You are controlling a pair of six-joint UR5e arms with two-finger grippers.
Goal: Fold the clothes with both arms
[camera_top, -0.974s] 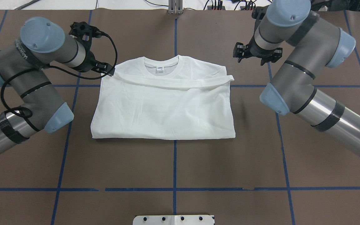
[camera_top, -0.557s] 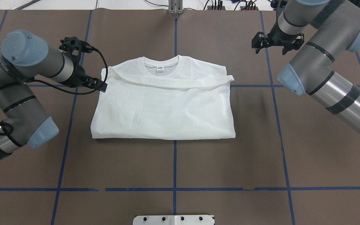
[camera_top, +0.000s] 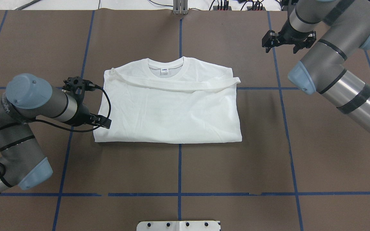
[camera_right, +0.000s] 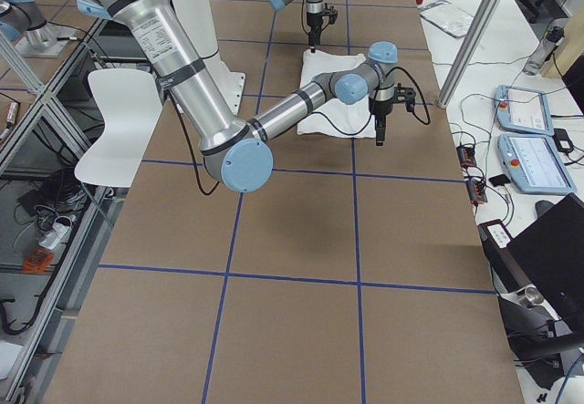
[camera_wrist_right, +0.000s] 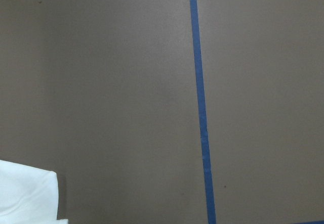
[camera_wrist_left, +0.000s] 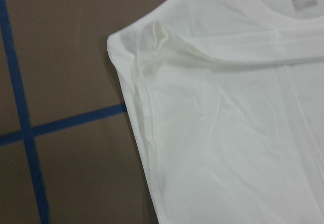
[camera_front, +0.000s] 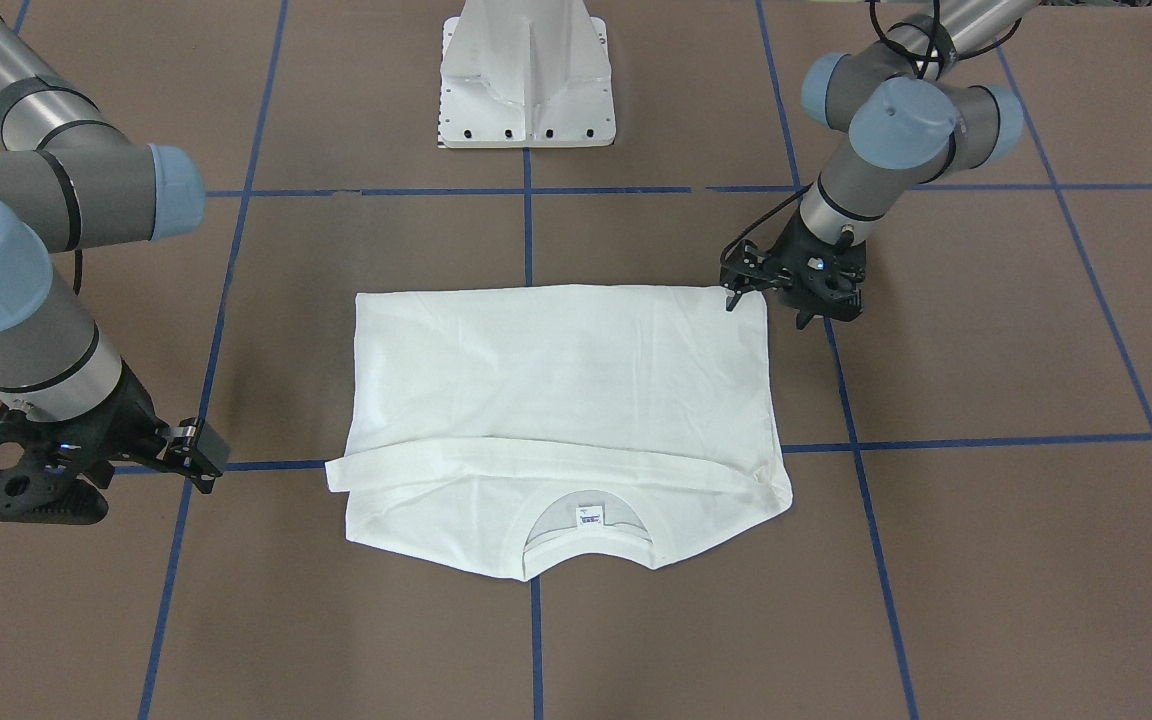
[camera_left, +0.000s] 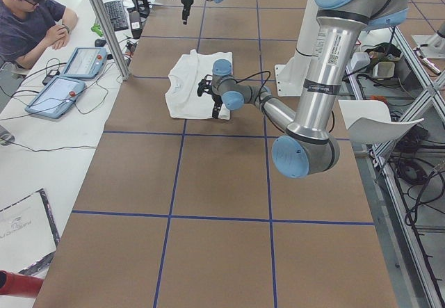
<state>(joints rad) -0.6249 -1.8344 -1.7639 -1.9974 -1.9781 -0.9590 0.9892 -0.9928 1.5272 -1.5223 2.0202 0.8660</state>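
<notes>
The clothes are one white T-shirt lying folded and flat, collar and neck label on the far side, with a sleeve band laid across the chest. My left gripper hangs open beside the shirt's near-left hem corner. The front view puts this left gripper right at that corner, and I cannot tell whether it touches. The left wrist view holds the shirt's shoulder corner and neck label, with taped table beside them. My right gripper stands open and empty, well off the shirt's far-right side. The right wrist view catches one cloth corner.
Blue tape lines grid the brown table cover. The white pedestal base sits at the robot's side. A person sits at a side bench with tablets; more tablets lie on the other side.
My left gripper has travelled from the shirt's left shoulder down along its left edge to the near hem corner. My right gripper drew back, farther right and away. The shirt has not moved.
</notes>
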